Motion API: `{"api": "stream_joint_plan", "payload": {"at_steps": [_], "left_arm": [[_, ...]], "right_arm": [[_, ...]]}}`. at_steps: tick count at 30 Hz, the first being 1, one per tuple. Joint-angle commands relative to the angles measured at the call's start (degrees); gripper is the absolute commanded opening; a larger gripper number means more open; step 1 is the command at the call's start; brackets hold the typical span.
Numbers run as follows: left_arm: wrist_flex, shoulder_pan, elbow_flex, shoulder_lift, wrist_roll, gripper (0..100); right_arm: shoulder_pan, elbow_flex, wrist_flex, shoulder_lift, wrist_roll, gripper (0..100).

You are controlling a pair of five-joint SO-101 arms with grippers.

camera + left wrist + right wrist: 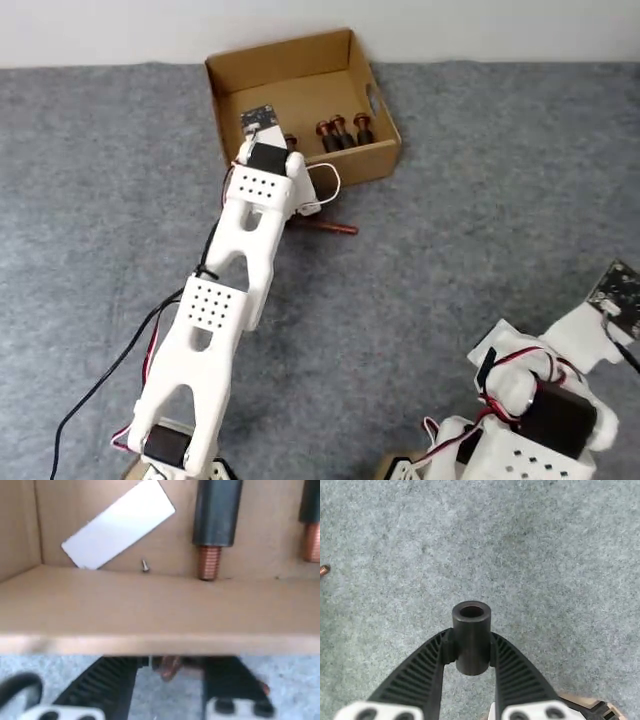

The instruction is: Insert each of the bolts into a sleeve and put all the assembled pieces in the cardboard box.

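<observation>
The cardboard box (385, 155) stands at the back of the table with several assembled bolt-and-sleeve pieces (342, 131) inside. One of them (216, 515) shows a black sleeve and a copper thread. My left gripper (175, 664) hangs open just outside the box's front wall (160, 610), over a copper bolt (328, 227) lying on the grey carpet. That bolt (167, 667) runs behind one finger. My right gripper (471, 642) is shut on a black sleeve (471, 625), open end up, above bare carpet. The right arm (540, 400) is folded at the near right.
A white label (120, 525) and a tiny screw (145, 566) lie on the box floor. A copper bolt tip (324, 570) pokes in at the edge of the right wrist view. Grey carpet (480, 230) stretches between the box and the right arm.
</observation>
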Motion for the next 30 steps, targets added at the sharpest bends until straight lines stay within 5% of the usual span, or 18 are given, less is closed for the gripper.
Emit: {"api": "stream_joint_plan", "payload": {"at_steps": [1,5,13,30], "left_arm": [[2.37,0.44,4.79,-5.19,-3.52,8],[2.37,0.44,9.45,-10.73,-3.87,10],[2.37,2.64,18.95,-21.71,-6.68,30],[1.93,3.96,25.54,-19.87,-8.18,31]], "right_arm": [[0.4,-0.44,-1.1,-0.04,-0.26,0.9],[0.4,-0.44,-1.1,-0.04,-0.26,0.9],[0.4,-0.44,-1.1,-0.04,-0.26,0.9],[0.4,-0.44,-1.1,-0.04,-0.26,0.9]]}}
